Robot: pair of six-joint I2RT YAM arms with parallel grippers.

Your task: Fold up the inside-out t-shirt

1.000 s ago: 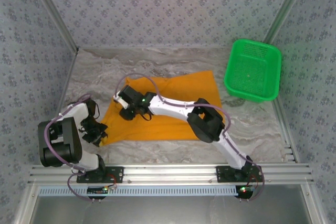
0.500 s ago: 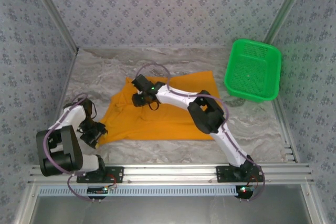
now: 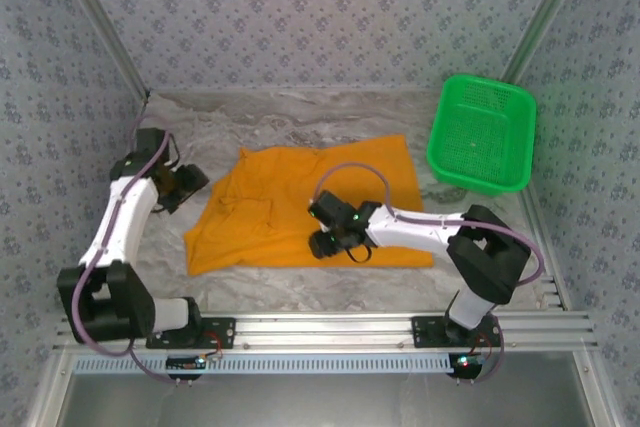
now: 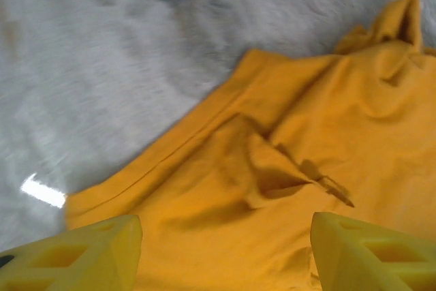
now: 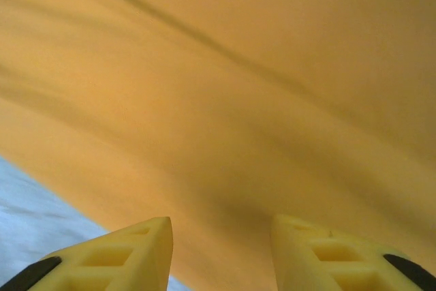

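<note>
A grey marbled table (image 3: 486, 232) is enclosed by patterned walls. The right arm reaches in from 5 o'clock and lies low across the near right corner of the t-shirt (image 3: 280, 202), hiding part of its hem. The left arm rises along the 9 o'clock side of the table, off the cloth.

A green basket (image 3: 481, 134) stands at 2 o'clock, near the shirt's far right corner but apart from it. Its mesh floor and walls are in plain sight.

The orange-yellow t-shirt lies spread and wrinkled at the middle of the table, bunched in folds toward its 9 o'clock side.

The left gripper (image 3: 186, 185) is just beside the shirt's 9 o'clock edge. Its jaws stand wide apart and nothing lies between them.

The right gripper (image 3: 326, 239) sits over the shirt's 6 o'clock hem. Its jaws are partly open and close above the cloth. Whether they touch it I cannot tell.
</note>
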